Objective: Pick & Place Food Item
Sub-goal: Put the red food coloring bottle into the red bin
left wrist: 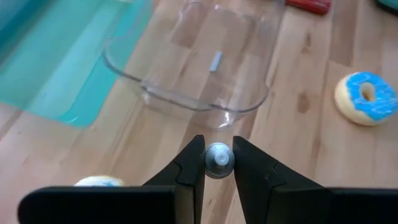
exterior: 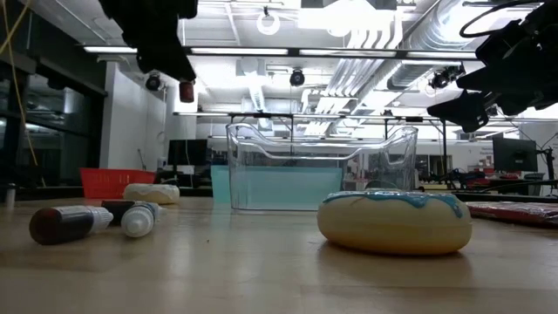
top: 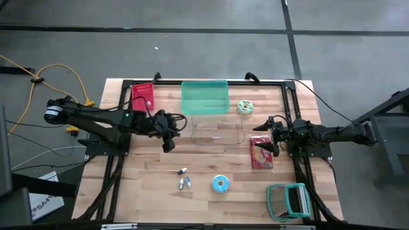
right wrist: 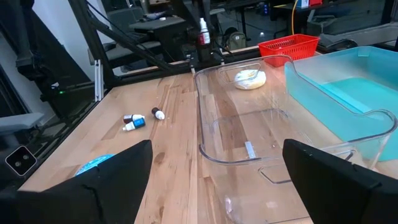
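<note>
At the bottom centre of the left wrist view, the left gripper (left wrist: 218, 163) has its fingers (left wrist: 189, 165) clamped on a small bottle (left wrist: 218, 158), seen cap-on, held above the wood table (left wrist: 305, 149). Beyond it sits the clear bin (left wrist: 199, 68), with the blue-iced donut (left wrist: 367, 98) at right. In the high view's right middle, the right gripper (top: 268, 131) hovers, fingers spread wide, holding nothing.

Lab: exposed ceiling ducts (exterior: 384, 52), concrete floor (top: 192, 38).
</note>
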{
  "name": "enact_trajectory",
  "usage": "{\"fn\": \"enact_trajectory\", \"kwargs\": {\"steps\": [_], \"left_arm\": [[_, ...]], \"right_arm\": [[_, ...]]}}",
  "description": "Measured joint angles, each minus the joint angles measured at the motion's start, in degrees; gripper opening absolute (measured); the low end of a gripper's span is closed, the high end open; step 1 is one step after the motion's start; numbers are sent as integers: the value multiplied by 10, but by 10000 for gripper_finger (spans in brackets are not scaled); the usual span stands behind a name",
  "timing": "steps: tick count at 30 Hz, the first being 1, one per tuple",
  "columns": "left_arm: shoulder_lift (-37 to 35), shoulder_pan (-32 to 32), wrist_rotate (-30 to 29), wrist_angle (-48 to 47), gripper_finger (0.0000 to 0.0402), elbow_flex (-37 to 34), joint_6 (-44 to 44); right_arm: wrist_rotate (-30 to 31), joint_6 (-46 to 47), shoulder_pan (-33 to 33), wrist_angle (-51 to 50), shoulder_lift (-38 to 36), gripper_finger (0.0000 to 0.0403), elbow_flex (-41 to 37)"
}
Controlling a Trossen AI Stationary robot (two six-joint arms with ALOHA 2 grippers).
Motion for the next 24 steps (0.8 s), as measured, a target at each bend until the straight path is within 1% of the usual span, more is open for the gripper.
{"fn": "enact_trajectory", "kwargs": {"steps": [10,13,19,24], "left_arm": [[0,43,0,3,61,0,-2],[0,62,1,3,61,0,-17],[0,118,1,-4,61,0,-18],[0,183,1,-26,61,0,-52]], "right_arm": [[0,0,0,0,0,350,0],[0,0,0,0,0,350,0],[0,0,0,0,0,350,0],[0,0,0,0,0,350,0]]}}
